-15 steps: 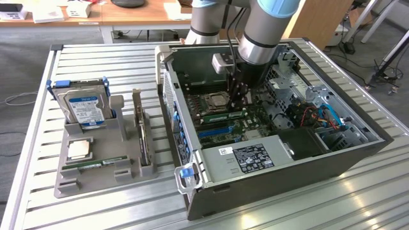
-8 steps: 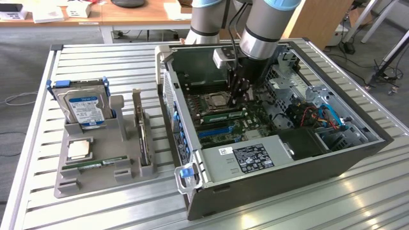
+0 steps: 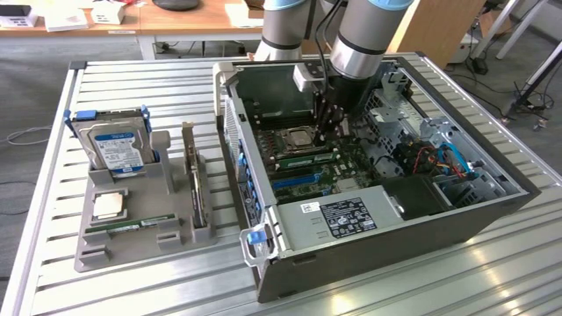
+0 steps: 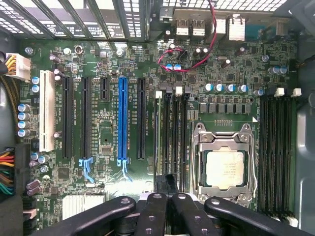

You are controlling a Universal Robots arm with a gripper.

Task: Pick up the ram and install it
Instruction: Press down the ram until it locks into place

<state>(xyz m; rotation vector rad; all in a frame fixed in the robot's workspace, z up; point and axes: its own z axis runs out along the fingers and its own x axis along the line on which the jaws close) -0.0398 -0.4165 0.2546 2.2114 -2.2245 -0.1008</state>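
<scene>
In the wrist view the ram [image 4: 157, 132], a thin green stick seen edge-on, stands in the memory slot furthest from the processor socket [image 4: 224, 167]. My gripper [image 4: 167, 183] is shut, its black fingertips together just past one end of the stick. Whether they touch it I cannot tell. In the exterior view my gripper [image 3: 332, 131] reaches down inside the open computer case [image 3: 395, 224], over the motherboard beside the processor socket [image 3: 299, 139]. Nothing shows between the fingers.
On the exterior view's left, a grey tray [image 3: 141, 245] carries a blue-labelled hard drive [image 3: 114, 148], a silver processor chip [image 3: 108, 205], an upright expansion card [image 3: 195, 178] and a flat green stick [image 3: 141, 226]. Case walls, cables and a drive cage surround the arm.
</scene>
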